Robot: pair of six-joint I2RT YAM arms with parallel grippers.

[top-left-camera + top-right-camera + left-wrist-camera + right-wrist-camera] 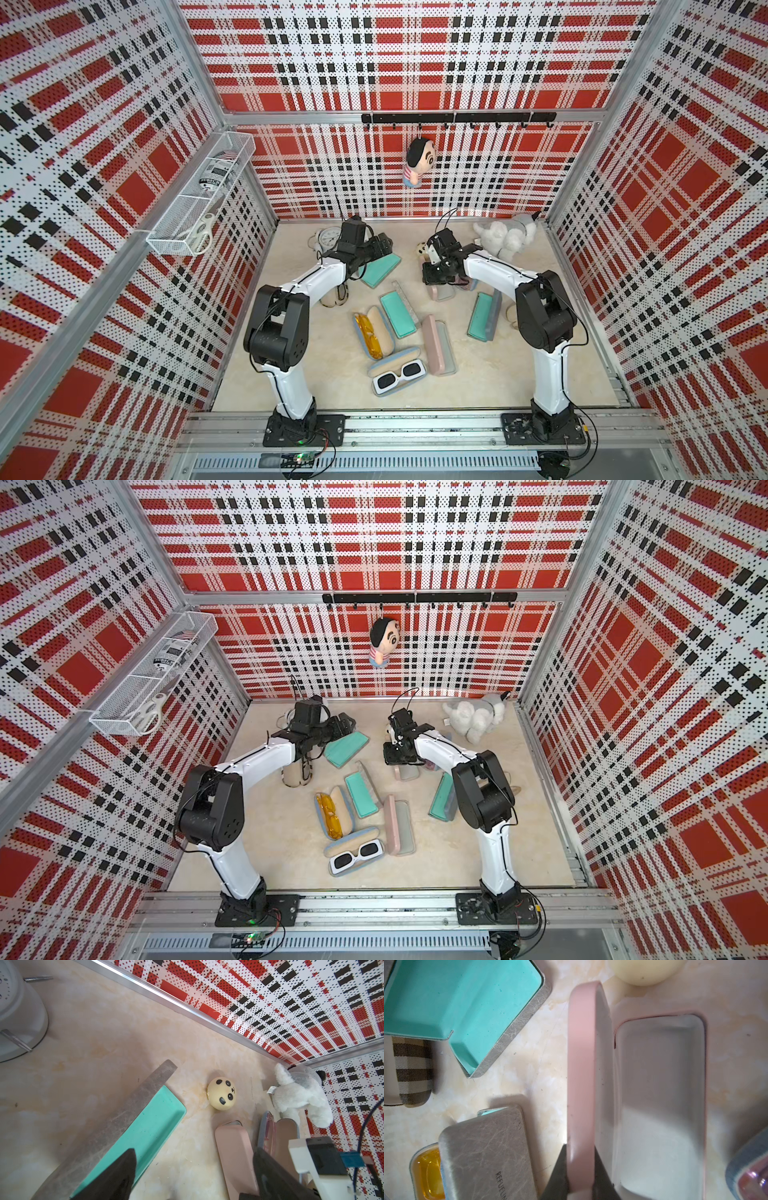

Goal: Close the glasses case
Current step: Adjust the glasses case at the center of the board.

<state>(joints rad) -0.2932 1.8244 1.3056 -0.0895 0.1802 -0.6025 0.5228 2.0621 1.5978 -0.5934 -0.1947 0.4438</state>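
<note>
Right wrist view: my right gripper [580,1176] is pinched on the upright lid [581,1064] of the pink glasses case [658,1105], which lies toward the back wall [415,187] beside the panda ball [222,1093] — a hold on the free edge, I judge, to swing it shut. My left gripper [194,1153] hangs spread apart over a teal-lined case [145,1126].

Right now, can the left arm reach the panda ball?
Probably yes: the open left gripper faces the panda ball, only bare floor between. The right gripper, holding the pink lid nearby, might crowd it.
</note>
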